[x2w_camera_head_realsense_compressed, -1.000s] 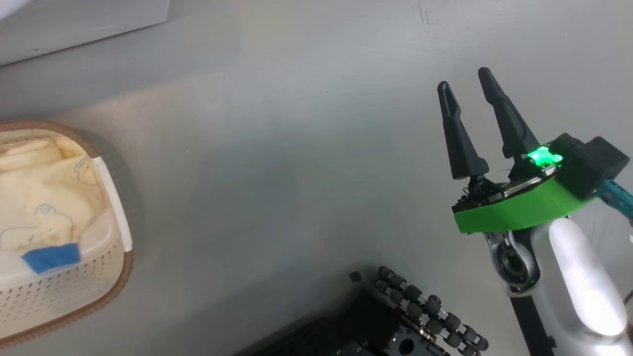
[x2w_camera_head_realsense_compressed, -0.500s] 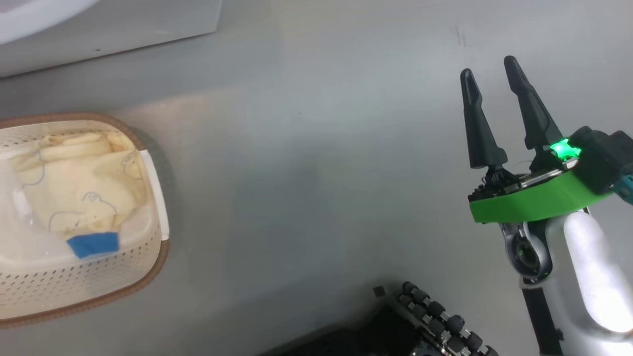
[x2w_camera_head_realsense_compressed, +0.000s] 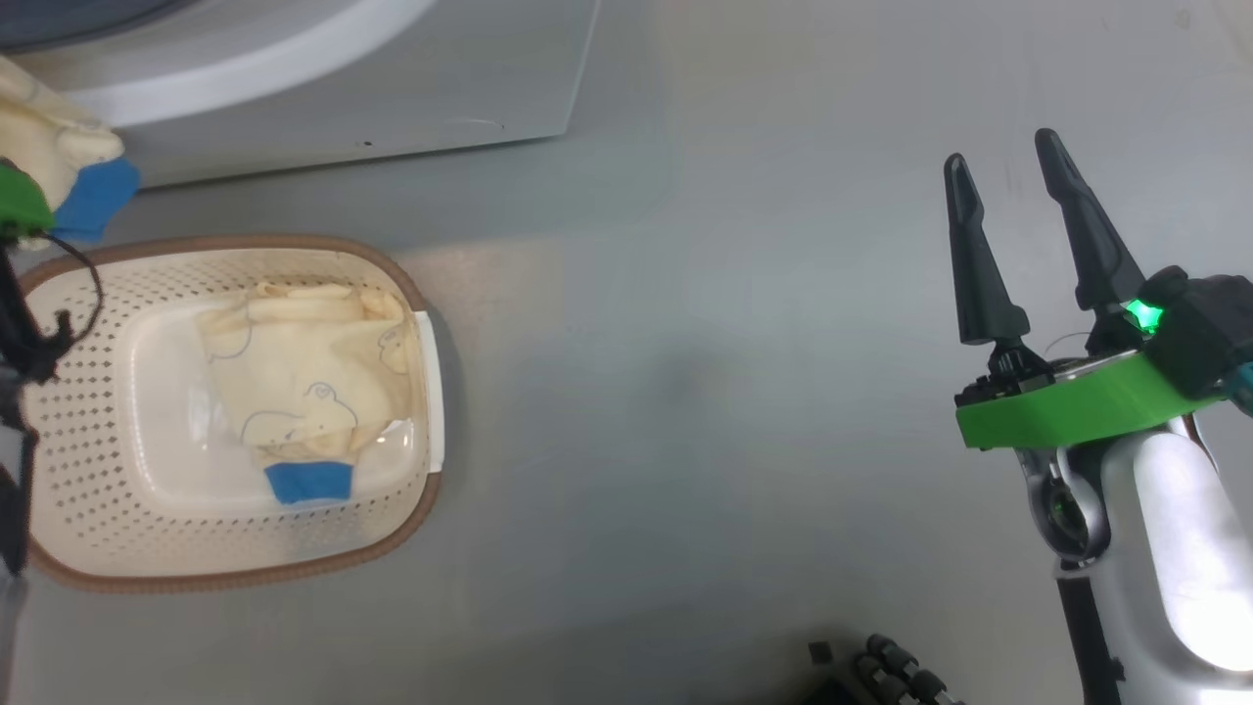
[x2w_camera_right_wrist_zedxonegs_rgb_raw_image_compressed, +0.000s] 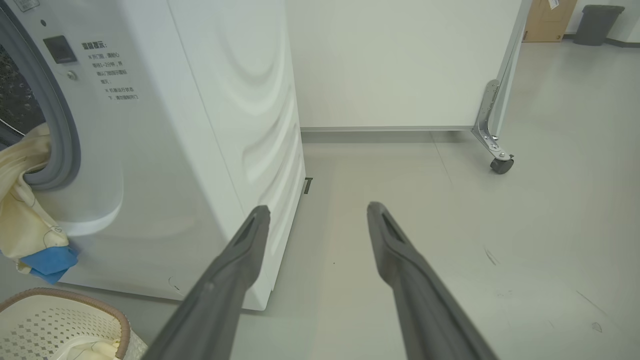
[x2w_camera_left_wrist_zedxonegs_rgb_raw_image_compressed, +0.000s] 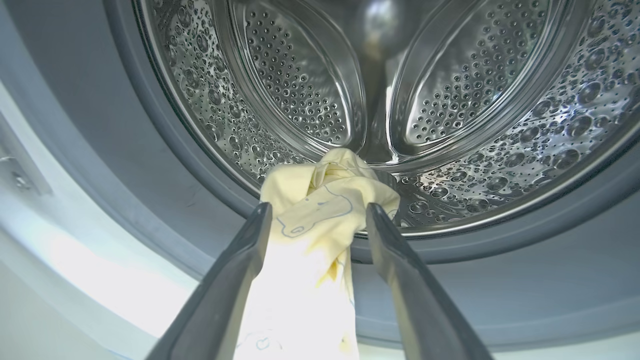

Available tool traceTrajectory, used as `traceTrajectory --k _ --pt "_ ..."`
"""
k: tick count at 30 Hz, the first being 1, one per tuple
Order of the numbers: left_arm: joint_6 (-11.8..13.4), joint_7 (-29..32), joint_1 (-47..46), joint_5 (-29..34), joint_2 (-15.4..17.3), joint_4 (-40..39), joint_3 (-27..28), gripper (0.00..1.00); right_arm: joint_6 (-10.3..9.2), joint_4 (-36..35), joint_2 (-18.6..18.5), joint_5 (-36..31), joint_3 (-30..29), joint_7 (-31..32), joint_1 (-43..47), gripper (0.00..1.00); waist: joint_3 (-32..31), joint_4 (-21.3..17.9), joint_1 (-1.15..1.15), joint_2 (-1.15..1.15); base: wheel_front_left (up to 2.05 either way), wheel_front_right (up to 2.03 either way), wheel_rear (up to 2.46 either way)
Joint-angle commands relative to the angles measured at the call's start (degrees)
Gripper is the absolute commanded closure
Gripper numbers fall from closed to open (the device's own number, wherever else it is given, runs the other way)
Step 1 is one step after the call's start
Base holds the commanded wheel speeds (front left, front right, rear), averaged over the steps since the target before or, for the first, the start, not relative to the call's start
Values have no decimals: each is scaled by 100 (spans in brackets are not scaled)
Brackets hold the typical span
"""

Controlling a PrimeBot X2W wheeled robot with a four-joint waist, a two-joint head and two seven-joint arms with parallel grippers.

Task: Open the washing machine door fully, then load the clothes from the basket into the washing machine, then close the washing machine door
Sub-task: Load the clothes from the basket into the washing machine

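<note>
Grey floor (x2w_camera_head_realsense_compressed: 685, 392), white washing machine (x2w_camera_right_wrist_zedxonegs_rgb_raw_image_compressed: 200, 125)

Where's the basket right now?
The basket sits on the floor at the head view's left, just in front of the washing machine, with one cream garment inside.

Head view: floor (x2w_camera_head_realsense_compressed: 685, 343) open from centre toward 3 o'clock, giving wide lane between basket (x2w_camera_head_realsense_compressed: 416, 294) at 9 and right gripper (x2w_camera_head_realsense_compressed: 1000, 152) at 3, fingers spread. Washing machine (x2w_camera_head_realsense_compressed: 343, 108) walls off 11 o'clock. Clothes (x2w_camera_head_realsense_compressed: 303, 382) take basket's middle and right; left part bare, open from above. Left wrist view: drum (x2w_camera_left_wrist_zedxonegs_rgb_raw_image_compressed: 300, 90) mouth open at 12; garment (x2w_camera_left_wrist_zedxonegs_rgb_raw_image_compressed: 315, 210) bunched on lip between spread fingers of left gripper (x2w_camera_left_wrist_zedxonegs_rgb_raw_image_compressed: 318, 207), blocking middle. Right wrist view: machine flank at 10, wheeled panel (x2w_camera_right_wrist_zedxonegs_rgb_raw_image_compressed: 400, 65) at 1, open floor between.
</note>
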Motion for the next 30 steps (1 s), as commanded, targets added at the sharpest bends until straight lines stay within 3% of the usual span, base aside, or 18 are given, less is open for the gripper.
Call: traceTrajectory --k 1,4,10,19,30 --pt "82 -52 255 34 175 -404 208 0 -16 -142 -41 -62 54 -37 139 0 -263 213 1 0 0 0 0" --pt "289 -71 1067 98 -51 -1104 213 0 -16 -61 -41 -177 37 -37 202 0 -557 359 1 0 0 0 0" --pt "447 -76 2152 80 -341 -1762 128 0 -16 14 -41 -344 26 34 360 0 -987 548 1 0 0 0 0" --pt "476 147 3200 -54 -552 -2063 -159 0 -16 -34 -41 -476 10 240 639 0 -1578 705 1 0 0 0 0" --pt "560 140 3704 7 -689 -2128 -404 0 -16 -127 -41 -426 5 363 934 0 -1931 691 1 0 0 0 0"
